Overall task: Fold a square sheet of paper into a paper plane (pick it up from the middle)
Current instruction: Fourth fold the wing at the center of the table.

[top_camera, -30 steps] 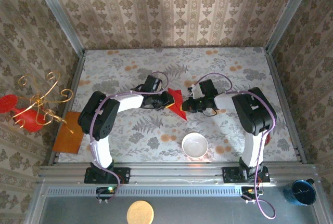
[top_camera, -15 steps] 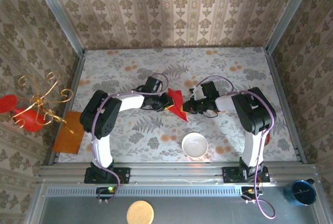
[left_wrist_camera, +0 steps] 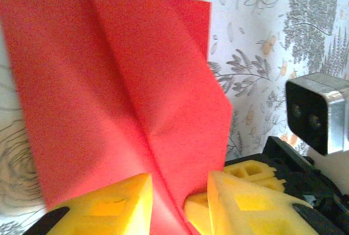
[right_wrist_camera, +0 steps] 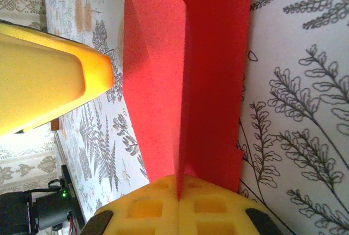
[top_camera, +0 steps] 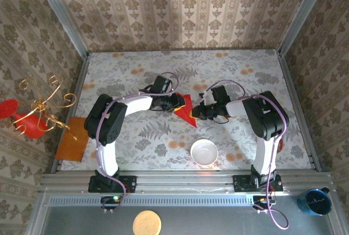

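While the right gripper (right_wrist_camera: 177, 191) clamps the folded square sheet of paper (top_camera: 187, 109), the left gripper (left_wrist_camera: 179, 186) stands narrowly parted — yellow fingers (left_wrist_camera: 117, 197) either side of the raised crease (left_wrist_camera: 135, 109); the sheet sits on the table (top_camera: 245, 82) between the two

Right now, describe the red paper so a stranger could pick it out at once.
On the floral table, look mid-table, just beyond the white bowl. The square sheet of paper sits there, pinched in the right gripper. It is thin, bright red and creased, unlike the flat orange-brown board at the left edge.
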Controlling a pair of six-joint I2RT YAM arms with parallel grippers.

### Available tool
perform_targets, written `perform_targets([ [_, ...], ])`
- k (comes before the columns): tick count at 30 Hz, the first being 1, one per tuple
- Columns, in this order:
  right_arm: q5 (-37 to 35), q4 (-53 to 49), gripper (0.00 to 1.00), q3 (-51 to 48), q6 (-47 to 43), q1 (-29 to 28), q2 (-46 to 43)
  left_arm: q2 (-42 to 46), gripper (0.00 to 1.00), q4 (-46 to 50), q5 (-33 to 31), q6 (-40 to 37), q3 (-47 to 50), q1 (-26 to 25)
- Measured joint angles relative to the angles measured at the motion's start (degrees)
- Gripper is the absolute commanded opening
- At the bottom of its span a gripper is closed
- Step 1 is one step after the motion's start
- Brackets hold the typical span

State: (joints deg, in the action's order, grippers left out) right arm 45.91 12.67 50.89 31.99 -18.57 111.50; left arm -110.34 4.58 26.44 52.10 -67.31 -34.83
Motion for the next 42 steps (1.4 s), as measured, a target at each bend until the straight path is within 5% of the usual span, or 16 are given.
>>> perform_targets([
  [7,0.0,0.0,0.06,0.0,0.0,0.1,0.0,-2.8,0.49,7.5,-3.0,-2.6,-4.9,-1.4],
  [22,0.5,0.7,0.08,-0.3,0.8,0.2,0.2,-7.6,0.59,21.7,-11.3,-6.3,-15.0,-4.0],
  [42,-0.4,0.0,0.35,-6.4,1.8,1.7,-7.1,-11.8,0.58,30.6,-17.5,-6.9,-22.2,-6.1],
])
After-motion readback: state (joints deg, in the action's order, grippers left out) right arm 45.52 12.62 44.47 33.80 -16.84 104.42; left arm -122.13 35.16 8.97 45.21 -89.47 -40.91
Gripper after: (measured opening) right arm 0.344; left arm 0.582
